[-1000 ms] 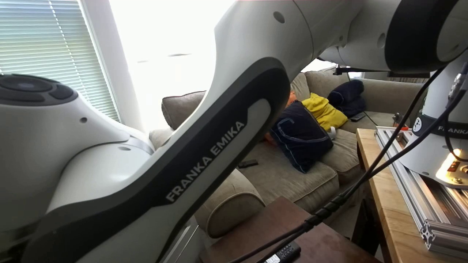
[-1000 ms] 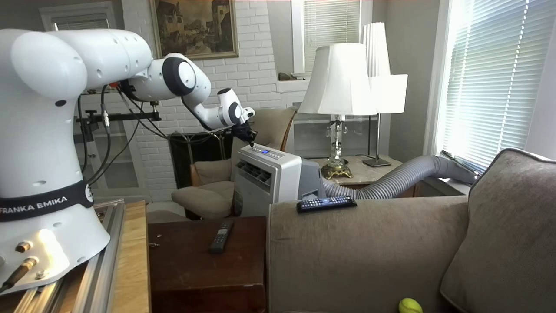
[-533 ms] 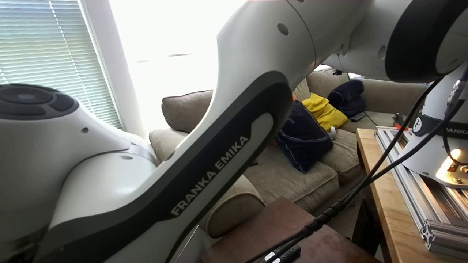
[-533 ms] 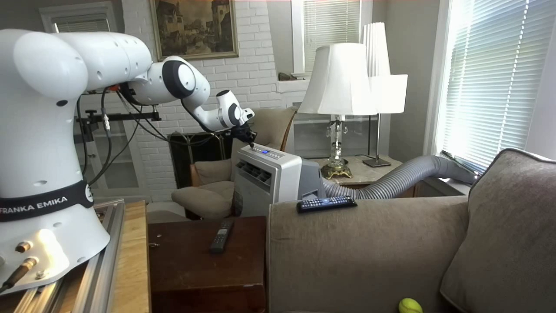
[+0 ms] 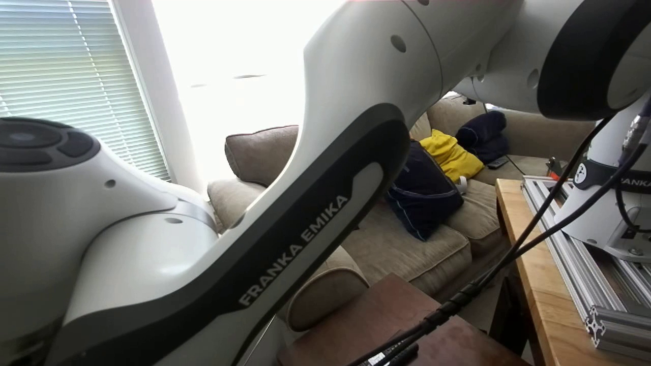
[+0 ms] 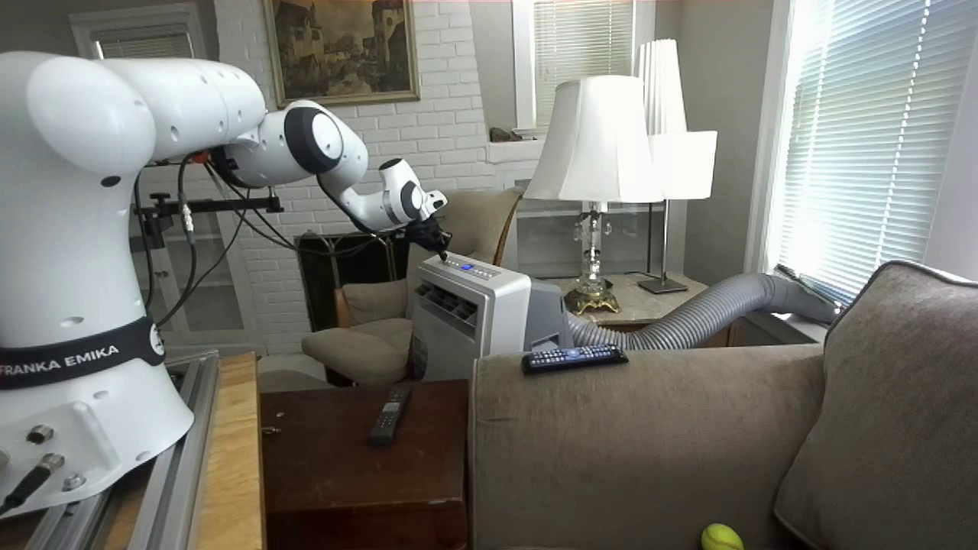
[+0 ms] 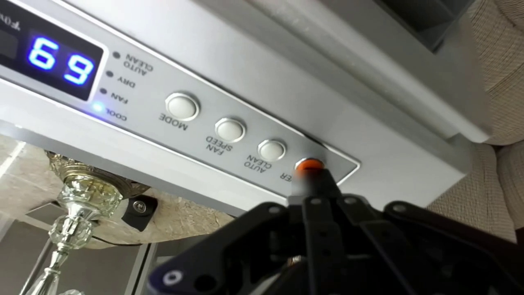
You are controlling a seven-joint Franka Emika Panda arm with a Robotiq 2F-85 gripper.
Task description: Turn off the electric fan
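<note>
The portable air conditioner is a pale grey boxy appliance with front vent slats and a sloped top panel, standing behind the sofa arm in an exterior view. In the wrist view its casing fills the upper part. Its display glows blue with 69, and the COOL light is lit. My gripper is shut and empty, its fingertips over the orange power button and hiding its lower part. I cannot tell whether the button is pressed in. An exterior view shows the gripper at the panel's near-left end.
A remote lies on the sofa arm; another lies on the brown table. A grey hose runs from the air conditioner to the window. A glass-stemmed lamp stands behind. The arm blocks much of an exterior view.
The arm has lowered a little, and the gripper tip sits slightly lower at the air conditioner's panel. The warm glow on the arm's base has gone out.
</note>
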